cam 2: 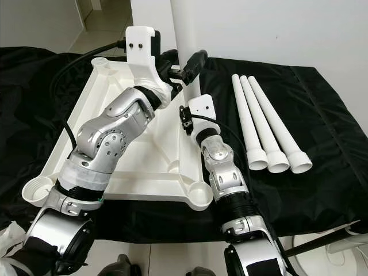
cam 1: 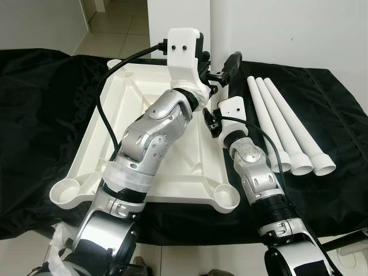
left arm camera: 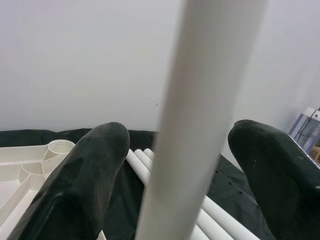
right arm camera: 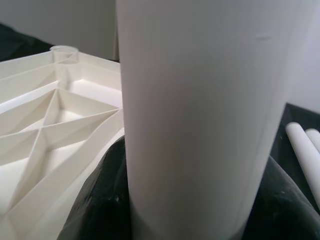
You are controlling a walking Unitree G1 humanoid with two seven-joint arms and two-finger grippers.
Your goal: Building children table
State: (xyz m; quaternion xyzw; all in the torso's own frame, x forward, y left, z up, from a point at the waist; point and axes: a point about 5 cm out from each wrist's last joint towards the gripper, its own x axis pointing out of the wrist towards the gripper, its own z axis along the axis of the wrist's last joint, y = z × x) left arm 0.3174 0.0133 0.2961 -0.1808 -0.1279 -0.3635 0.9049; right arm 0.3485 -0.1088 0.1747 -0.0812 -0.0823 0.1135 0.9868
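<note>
White plastic made up nearly everything on the black cloth (cam 1: 46,103): an upturned tabletop (cam 1: 144,109) with ribbed underside lay in the centre-left of the left eye frame, a round socket at each visible corner. One upright leg (cam 2: 185,34) rose by the right edge of the tabletop, in the upper centre of the frame.

Both arms reached to that leg. The left end effector (left arm camera: 180,165) stood with its two black fingers (left arm camera: 85,180) spread wide on either side of the leg, clear gaps showing between pads and tube in the left wrist view, so it was not gripping. The right end effector (cam 1: 231,72) sat lower on the same leg; in the right wrist view its dark fingers (right arm camera: 102,200) pressed against both sides of the tube, holding it.

Three more legs (cam 1: 284,123) lay side by side on the cloth at the right of the frame, just beside one another, flared ends toward the lower right. They lay apart from the tabletop, with the right forearm between.

A pale wall (cam 1: 299,29) filled the upper right behind the bench.
</note>
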